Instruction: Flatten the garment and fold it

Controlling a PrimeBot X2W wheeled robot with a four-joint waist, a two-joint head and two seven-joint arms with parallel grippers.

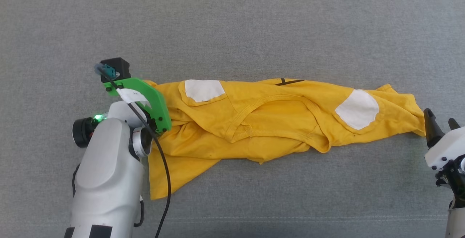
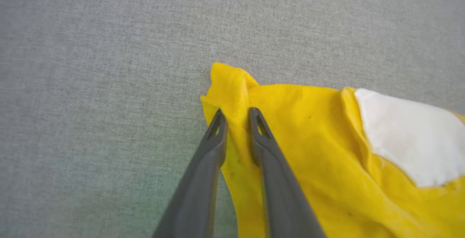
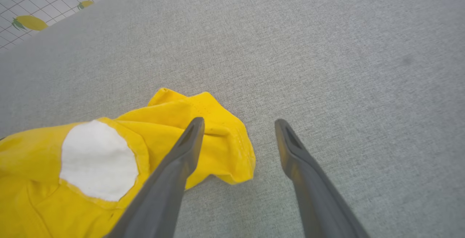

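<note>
"Two fingers of the left gripper are drawn close, and a ridge at a corner of the garment is pinched between them."

"And the right gripper?"

"It is held spread, with nothing between its fingers. One finger is seen over the cloth's other end, the second over the grey surface."

"How is the garment laid?"

"It is stretched as a rumpled band across the grey surface from one gripper to the other. It is bright yellow, twisted and folded on itself. A white patch is shown near the left end, a rounder white patch near the right. The neckline seam is exposed in the middle, and a black stroke is glimpsed at the far edge."
</note>
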